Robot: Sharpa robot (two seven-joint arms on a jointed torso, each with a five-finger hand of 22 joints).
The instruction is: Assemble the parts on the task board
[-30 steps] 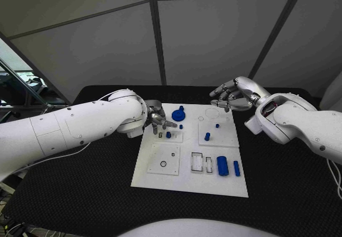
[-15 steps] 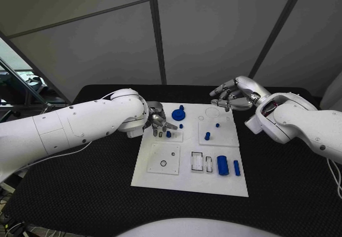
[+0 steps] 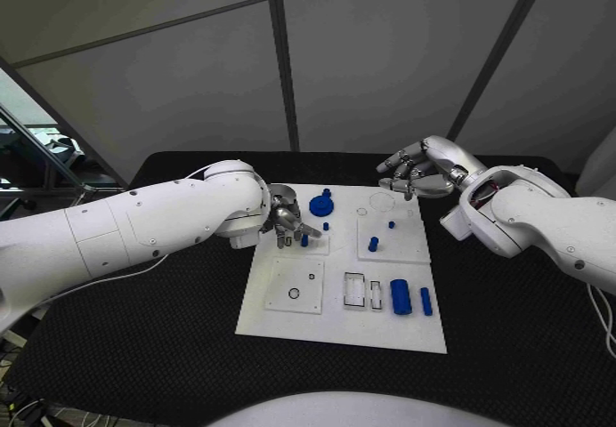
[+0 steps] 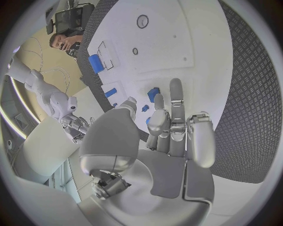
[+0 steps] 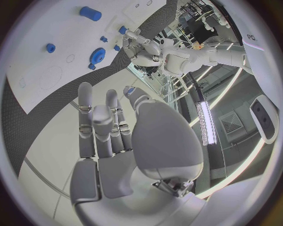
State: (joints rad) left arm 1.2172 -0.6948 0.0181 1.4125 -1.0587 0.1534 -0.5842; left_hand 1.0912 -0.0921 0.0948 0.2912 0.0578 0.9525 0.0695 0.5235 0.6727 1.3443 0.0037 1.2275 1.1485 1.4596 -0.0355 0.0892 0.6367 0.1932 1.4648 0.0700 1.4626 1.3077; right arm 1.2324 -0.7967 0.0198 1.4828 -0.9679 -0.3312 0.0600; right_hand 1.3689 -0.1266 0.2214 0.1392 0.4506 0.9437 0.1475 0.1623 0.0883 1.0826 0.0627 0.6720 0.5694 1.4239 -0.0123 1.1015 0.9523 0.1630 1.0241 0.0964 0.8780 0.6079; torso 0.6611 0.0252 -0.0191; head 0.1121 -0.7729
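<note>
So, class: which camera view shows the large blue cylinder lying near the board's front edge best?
The head view: the large blue cylinder lies unobstructed on the task board. The left wrist view shows it small and far off, and the right wrist view not at all.

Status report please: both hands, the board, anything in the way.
Left hand over a small blue peg, fingers apart. Right hand empty at white task board far edge. Nothing blocking.

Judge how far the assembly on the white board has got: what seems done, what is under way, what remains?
Seemingly done: a blue round part and small blue pegs stand on the task board. Under way: the left robot hand hangs over a small peg; whether it grips is unclear. The right robot hand holds nothing. Left: two blue cylinders lie loose beside empty rectangular slots.
</note>
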